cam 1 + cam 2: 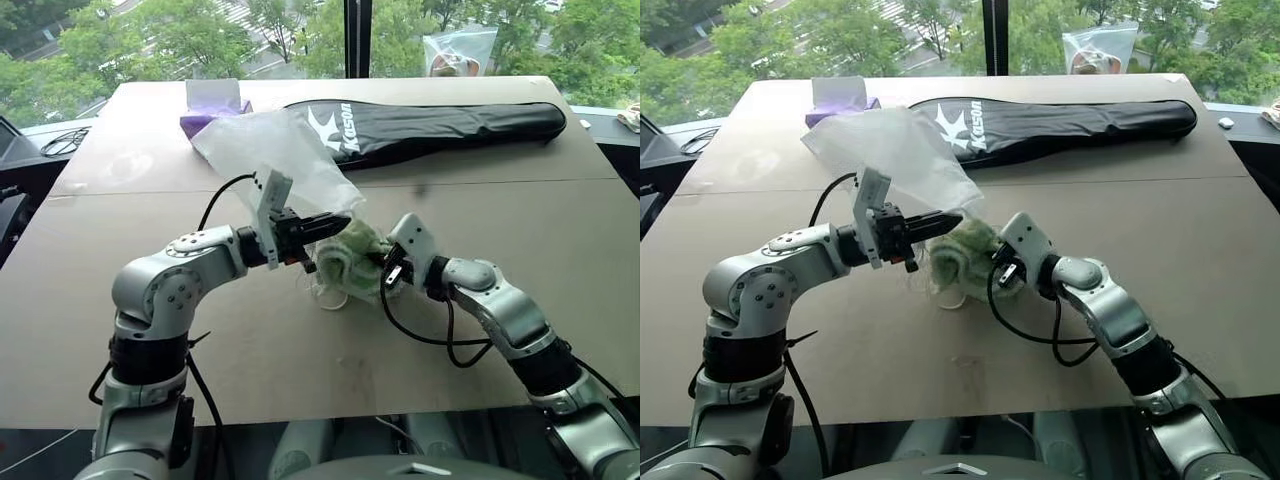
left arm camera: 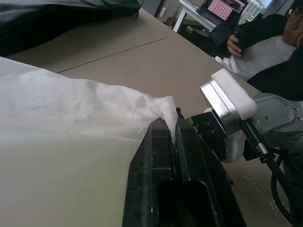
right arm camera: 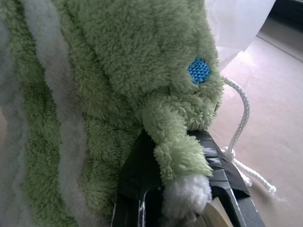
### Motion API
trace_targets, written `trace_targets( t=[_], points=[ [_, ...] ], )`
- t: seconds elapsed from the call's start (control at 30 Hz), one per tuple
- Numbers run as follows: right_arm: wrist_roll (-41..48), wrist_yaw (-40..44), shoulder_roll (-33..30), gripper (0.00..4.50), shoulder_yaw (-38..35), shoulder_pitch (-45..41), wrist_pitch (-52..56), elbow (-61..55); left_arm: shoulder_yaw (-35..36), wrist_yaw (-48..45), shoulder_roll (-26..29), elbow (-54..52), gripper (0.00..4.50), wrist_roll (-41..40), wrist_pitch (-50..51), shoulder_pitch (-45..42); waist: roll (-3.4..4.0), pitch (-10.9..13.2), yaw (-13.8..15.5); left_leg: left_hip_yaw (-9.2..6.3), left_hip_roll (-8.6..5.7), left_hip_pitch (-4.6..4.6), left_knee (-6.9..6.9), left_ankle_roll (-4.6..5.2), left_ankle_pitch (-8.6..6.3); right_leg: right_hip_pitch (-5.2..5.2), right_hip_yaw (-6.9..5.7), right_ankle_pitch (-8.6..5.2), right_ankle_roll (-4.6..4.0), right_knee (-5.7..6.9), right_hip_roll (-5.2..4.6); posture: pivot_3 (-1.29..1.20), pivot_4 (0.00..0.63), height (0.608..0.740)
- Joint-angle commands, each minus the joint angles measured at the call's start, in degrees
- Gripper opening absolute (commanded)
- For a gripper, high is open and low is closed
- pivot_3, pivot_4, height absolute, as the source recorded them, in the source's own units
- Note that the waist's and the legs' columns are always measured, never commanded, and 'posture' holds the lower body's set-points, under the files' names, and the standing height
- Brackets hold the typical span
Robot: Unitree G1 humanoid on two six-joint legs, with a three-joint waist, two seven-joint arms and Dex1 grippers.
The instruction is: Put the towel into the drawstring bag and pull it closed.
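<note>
Clamped shut on a fold of the bag's rim, the left gripper (image 1: 322, 226) holds the drawstring bag (image 1: 278, 155) lifted off the desk (image 1: 520, 210), its body trailing back toward the far edge. The right gripper (image 1: 386, 272) is closed almost fully on a corner of the towel (image 1: 355, 262), which is bunched at the bag's mouth near the middle of the desk, just beside the left fingertips. A white cord (image 3: 239, 123) hangs loose beside the towel. For the insertion to go well, the mouth should be kept raised and spread while the towel is pushed along the bag's axis, deep enough that no fluffy edge is left at the rim. The cord should be kept clear of the towel. A black racket cover (image 1: 450, 125) and a purple tissue box (image 1: 212, 103) lie along the far edge.
</note>
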Motion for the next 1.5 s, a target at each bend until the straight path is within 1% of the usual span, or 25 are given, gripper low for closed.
trace_targets(
  t=[0.03, 0.1, 0.13, 0.2, 0.23, 0.3, 0.37, 0.47, 0.53, 0.57, 0.63, 0.67, 0.73, 0.83, 0.97, 1.13, 1.27, 1.37, 1.5],
  points=[
    [-6.90, 1.20, -1.77, 0.02, 2.57, -2.22, -4.04, 0.51, 0.80, -0.63, 1.28, -3.08, 0.00, -1.16, -0.58, 0.50, 0.00, 0.00, 0.00, 0.00, 0.00, 0.00, 0.00, 0.00, 0.00, 0.00, 0.01, 0.00, 0.00, 0.00, 0.00, 0.00, 0.150, 0.740],
    [-2.75, 0.49, 1.69, 0.02, -1.46, -2.24, 0.27, 0.92, -0.27, -1.30, 2.16, -4.42, 0.00, -0.55, -1.16, 2.01, -0.01, -0.01, 0.01, 0.00, 0.00, 0.01, 0.01, 0.00, 0.00, 0.00, 0.00, 0.00, 0.00, 0.00, 0.00, 0.00, 0.150, 0.740],
    [-2.38, 0.20, 2.40, 0.02, -2.45, -2.38, 0.80, 1.22, -0.81, -1.76, 2.75, -5.16, 0.00, -0.17, -1.56, 2.88, -0.01, -0.01, 0.00, 0.00, 0.00, 0.01, 0.01, 0.00, 0.00, 0.01, 0.01, 0.00, 0.00, 0.00, 0.00, 0.00, 0.150, 0.740],
    [-7.41, 0.70, 0.38, 0.02, -0.26, -3.02, -2.83, 2.08, -1.40, -2.12, 3.48, -6.08, 0.00, 0.44, -2.37, 4.07, 0.00, 0.00, 0.07, -0.01, 0.01, 0.01, 0.00, 0.00, 0.00, 0.02, 0.02, 0.00, 0.00, 0.02, 0.01, 0.00, 0.150, 0.740],
    [-10.93, 1.56, -1.45, 0.02, 1.81, -3.41, -6.68, 1.97, -1.25, -1.72, 3.33, -6.01, 0.00, 0.19, -2.19, 4.23, 0.00, 0.00, 0.15, 0.00, 0.01, 0.01, 0.00, 0.00, 0.00, 0.00, 0.02, 0.00, 0.00, 0.02, 0.00, 0.00, 0.150, 0.740],
    [-14.16, 2.73, -2.80, 0.02, 3.68, -3.72, -11.46, 0.38, -0.98, -0.49, 2.57, -5.18, 0.00, 0.43, -2.52, 3.56, 0.01, 0.01, 0.39, 0.00, -0.01, 0.01, 0.01, 0.00, 0.00, 0.01, 0.01, 0.00, 0.00, 0.01, -0.01, 0.00, 0.150, 0.740],
    [-19.71, 3.66, -4.86, 0.02, 6.62, -5.01, -16.40, -0.33, -1.09, 0.56, 1.67, -3.65, 0.00, 0.64, -2.42, 1.89, 0.01, 0.01, 0.40, -0.02, -0.02, 0.01, 0.02, 0.00, 0.00, 0.01, -0.01, 0.00, 0.00, 0.01, -0.01, 0.00, 0.150, 0.740],
    [-22.01, 3.72, -3.80, 0.02, 7.10, -5.44, -17.75, -0.38, -2.55, 0.21, 0.98, -3.29, 0.00, 0.81, -2.54, 0.34, 0.01, 0.01, 0.32, -0.05, -0.01, 0.02, 0.02, 0.00, 0.00, 0.01, -0.04, 0.00, 0.00, 0.04, 0.01, 0.00, 0.150, 0.740],
    [-21.38, 3.64, -1.67, 0.02, 5.93, -4.94, -16.42, 0.62, -3.19, 0.16, 0.62, -4.09, 0.00, 0.02, -1.81, 0.33, 0.01, 0.01, -0.01, -0.04, -0.01, 0.02, 0.02, -0.01, 0.00, 0.02, -0.04, 0.00, 0.00, 0.05, 0.01, 0.00, 0.150, 0.740],
    [-19.47, 3.55, 0.15, 0.02, 4.25, -4.27, -14.38, 0.95, -3.45, -0.02, 0.78, -4.68, 0.00, -0.24, -1.47, 0.86, 0.01, 0.01, -0.14, -0.02, -0.01, 0.02, 0.02, -0.02, 0.01, 0.04, 0.01, 0.00, 0.00, 0.05, 0.01, 0.00, 0.150, 0.740],
    [-11.53, 2.02, 6.52, 0.02, -2.58, -2.31, -5.95, 0.57, -3.76, -1.04, 2.06, -6.31, 0.00, -0.35, -1.29, 3.03, -0.01, 0.00, -0.25, 0.00, 0.00, 0.02, 0.01, -0.03, 0.02, 0.03, 0.05, 0.00, 0.00, 0.05, 0.02, 0.00, 0.150, 0.740],
    [-8.91, 1.48, 8.82, 0.02, -5.15, -1.69, -2.70, 0.24, -3.82, -1.37, 2.57, -6.80, 0.00, -0.34, -1.34, 3.80, 0.00, 0.00, -0.26, 0.00, 0.02, 0.02, -0.02, -0.04, 0.02, 0.02, 0.06, 0.00, 0.00, 0.03, 0.03, 0.00, 0.150, 0.740],
    [-0.89, -0.22, 14.33, 0.02, -13.17, -0.29, 6.01, -0.68, -3.82, -2.26, 4.22, -7.70, 0.00, 0.16, -1.82, 6.38, 0.01, 0.01, -0.10, -0.02, 0.03, 0.00, -0.06, -0.05, 0.02, 0.00, 0.05, 0.00, 0.00, 0.03, 0.03, 0.00, 0.150, 0.740],
    [8.08, -3.49, 19.41, 0.02, -23.23, 1.45, 14.99, -3.09, -3.65, -2.30, 5.29, -8.53, 0.00, 0.46, -2.52, 8.97, 0.04, 0.02, 0.25, -0.01, 0.02, 0.02, -0.06, -0.05, 0.02, 0.01, 0.07, 0.01, -0.01, 0.01, 0.03, 0.00, 0.150, 0.740],
    [21.73, -7.95, 25.28, 0.02, -34.95, 3.00, 28.00, -7.60, -2.79, -1.41, 5.40, -8.55, 0.00, 0.27, -2.96, 10.22, 0.08, 0.05, 0.57, -0.04, 0.01, 0.04, -0.08, -0.03, 0.01, 0.00, 0.04, 0.03, -0.04, 0.03, 0.02, 0.00, 0.150, 0.740],
    [34.65, -14.69, 30.68, 0.02, -44.93, 1.82, 35.71, -8.84, -2.43, -0.52, 4.64, -7.36, 0.00, -0.37, -2.58, 10.03, 0.18, 0.09, 0.17, -0.02, 0.01, 0.12, -0.14, 0.00, 0.00, -0.01, 0.09, 0.06, -0.10, 0.09, 0.02, 0.00, 0.150, 0.740],
    [44.81, -22.43, 35.23, 0.02, -50.94, -0.96, 38.55, -6.63, -3.91, 0.38, 2.21, -6.68, 0.00, -1.25, -1.98, 7.16, 0.27, 0.15, 0.09, 0.00, 0.01, 0.10, -0.20, -0.01, 0.00, -0.07, 0.11, 0.06, -0.10, 0.09, 0.02, 0.00, 0.150, 0.740],
    [48.84, -27.23, 38.44, 0.02, -50.37, -3.20, 37.63, -2.92, -6.84, 1.35, -2.04, -5.62, 0.00, -1.63, -1.37, 3.44, 0.26, 0.13, 0.19, 0.00, 0.01, 0.10, -0.19, -0.02, 0.01, -0.05, 0.09, 0.06, -0.09, 0.08, 0.01, 0.00, 0.150, 0.740],
    [53.42, -30.29, 39.04, 0.02, -47.64, -4.13, 36.92, 0.07, -8.20, 2.52, -5.30, -5.38, 0.00, -1.46, -1.07, 1.21, 0.27, 0.13, -0.35, 0.17, 0.01, 0.08, -0.19, -0.01, 0.01, -0.07, 0.26, 0.06, -0.09, 0.09, 0.02, 0.00, 0.150, 0.740]
  ],
)
